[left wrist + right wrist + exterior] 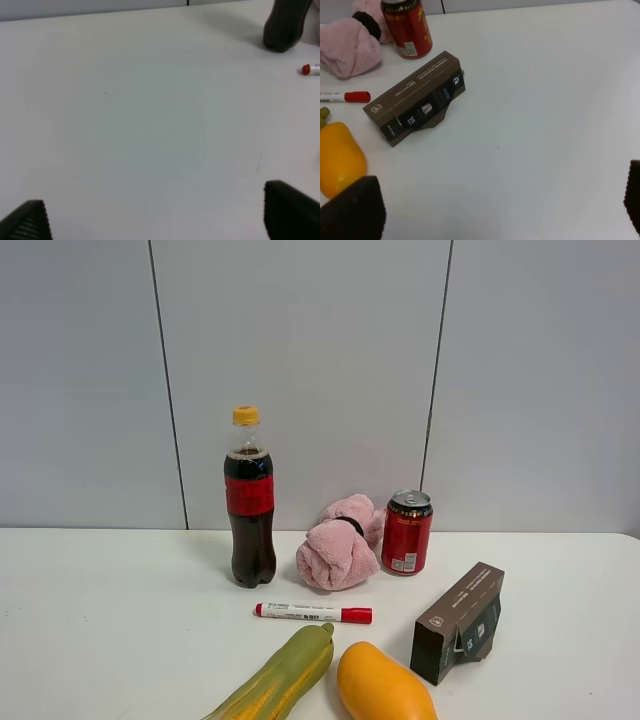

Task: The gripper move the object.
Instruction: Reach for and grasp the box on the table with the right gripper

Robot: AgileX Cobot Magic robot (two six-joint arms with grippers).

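Note:
The dark brown cardboard box [458, 623] with white markings lies on the white table at the right, free of any gripper. The right wrist view shows it [415, 97] ahead of my right gripper [492, 205], which is open and empty, its two dark fingertips [352, 210] wide apart and well short of the box. My left gripper [157, 220] is open and empty over bare table on the left side. Neither gripper shows in the exterior view.
A cola bottle [250, 505], a pink cloth [338, 545] and a red can [407, 532] stand at the back. A red marker [313, 613], a corn cob [278, 680] and a yellow mango [383, 683] lie in front, left of the box.

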